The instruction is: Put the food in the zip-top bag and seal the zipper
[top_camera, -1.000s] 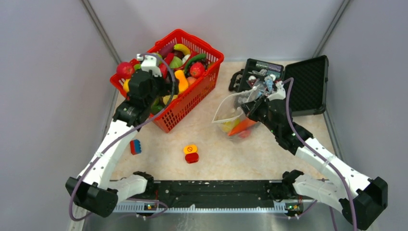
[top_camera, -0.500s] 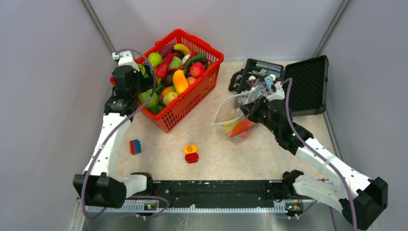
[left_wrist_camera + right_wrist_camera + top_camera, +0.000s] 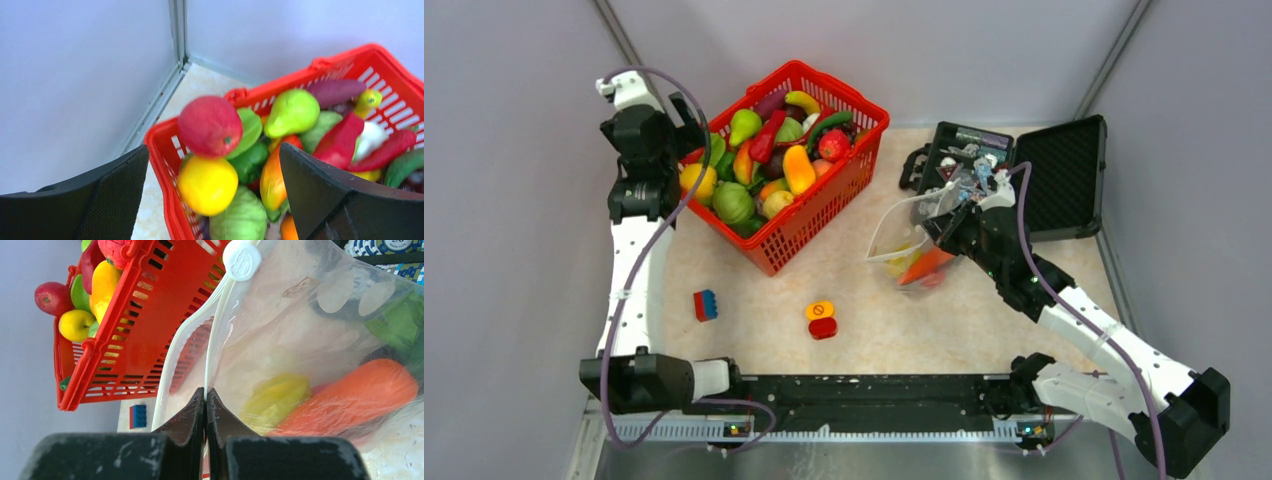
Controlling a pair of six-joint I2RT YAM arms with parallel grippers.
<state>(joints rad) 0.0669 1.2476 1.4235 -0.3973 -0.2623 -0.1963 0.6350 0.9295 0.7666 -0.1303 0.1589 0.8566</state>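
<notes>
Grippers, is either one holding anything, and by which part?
The right gripper pinches the zip-top bag by its zipper. The left gripper is open and empty.

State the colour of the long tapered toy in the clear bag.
The long tapered toy is orange; right wrist view shows it best.

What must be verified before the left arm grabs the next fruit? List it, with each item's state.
1. The left gripper open and empty: ok.
2. It is aimed at the red apple and yellow fruit in the red basket: ok.
3. Its height above them: cannot tell.
4. The right gripper pinching the zip-top bag at the zipper: ok.
5. Bag mouth open, zipper tracks apart: ok.
</notes>
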